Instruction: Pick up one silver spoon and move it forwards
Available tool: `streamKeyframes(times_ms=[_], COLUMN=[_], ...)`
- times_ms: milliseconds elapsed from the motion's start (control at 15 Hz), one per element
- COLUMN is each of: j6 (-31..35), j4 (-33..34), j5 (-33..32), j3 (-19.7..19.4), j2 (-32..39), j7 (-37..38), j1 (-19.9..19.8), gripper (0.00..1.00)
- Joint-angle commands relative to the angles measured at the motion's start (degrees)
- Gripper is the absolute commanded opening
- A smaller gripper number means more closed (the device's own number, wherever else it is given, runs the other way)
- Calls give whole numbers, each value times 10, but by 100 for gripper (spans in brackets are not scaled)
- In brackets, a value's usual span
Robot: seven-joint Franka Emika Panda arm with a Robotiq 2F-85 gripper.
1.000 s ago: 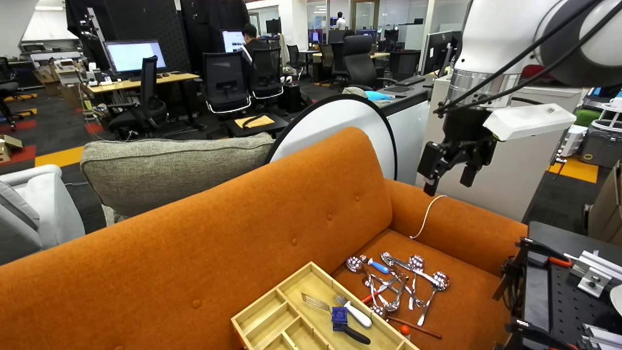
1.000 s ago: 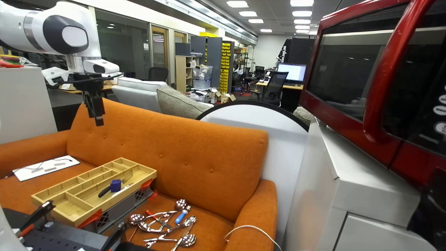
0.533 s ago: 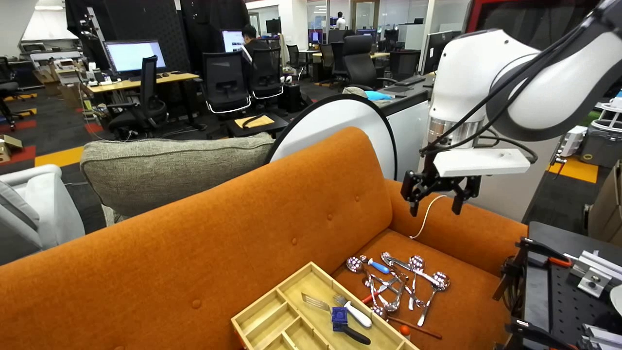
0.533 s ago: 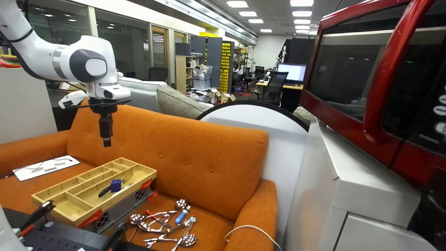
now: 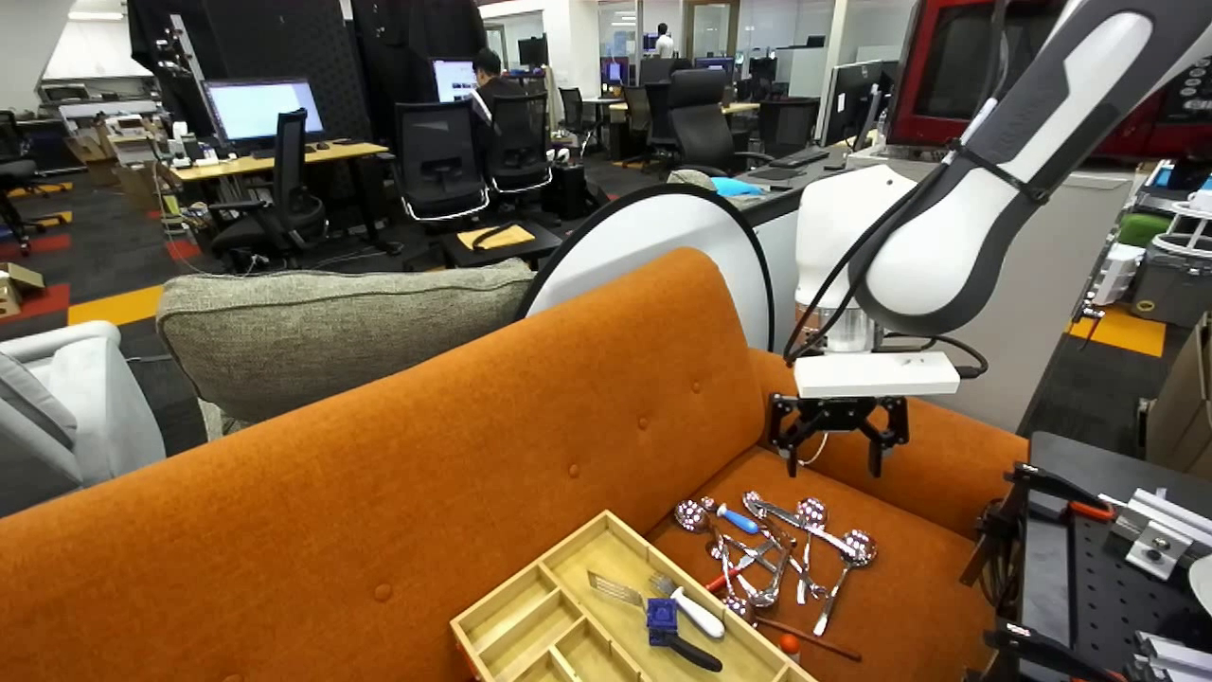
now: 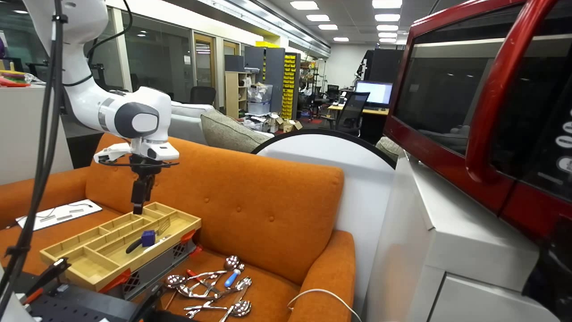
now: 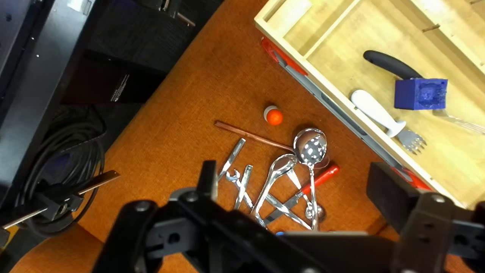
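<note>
Several silver spoons lie crossed in a loose heap on the orange sofa seat. In the wrist view a round-bowled silver spoon (image 7: 310, 146) lies over a red-handled knife (image 7: 321, 179), and a narrower silver spoon (image 7: 267, 182) lies beside it. More silver spoons show in an exterior view, one of them at the heap's right edge (image 5: 858, 547); the heap also shows in an exterior view, with a spoon (image 6: 241, 308) at its front. My gripper (image 5: 834, 466) is open and empty, pointing down above the heap. In the wrist view the gripper (image 7: 297, 184) hides the heap's lower part.
A wooden divided tray (image 5: 592, 554) with a white-handled fork (image 5: 696, 614) and a blue block (image 5: 662, 620) stands beside the heap. A black rack (image 5: 1089, 568) with clamps borders the seat. The sofa backrest (image 5: 492, 445) rises behind. A red microwave (image 6: 440, 98) stands nearby.
My gripper has come down toward the seat and turned, so its two fingers now show side by side in an exterior view. It stays open. The spoons and tray have not moved.
</note>
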Motion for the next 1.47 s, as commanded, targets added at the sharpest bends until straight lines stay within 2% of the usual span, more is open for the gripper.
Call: streamKeyframes(times_ms=[0,333,600,867,1067,1133,1400], j6=[-3,0,38,87,96,87,88], j4=[2,5,17,49,86,62,73], j5=[7,4,1,33,61,53,54], j3=[-23,-28,-56,-67,-72,-75,-77], j2=[-1,6,69,158,230,198,213], j7=[-5,3,40,36,38,27,26], j1=[24,26,39,37,34,40,43], gripper=[100,100,100,100,100,100,100])
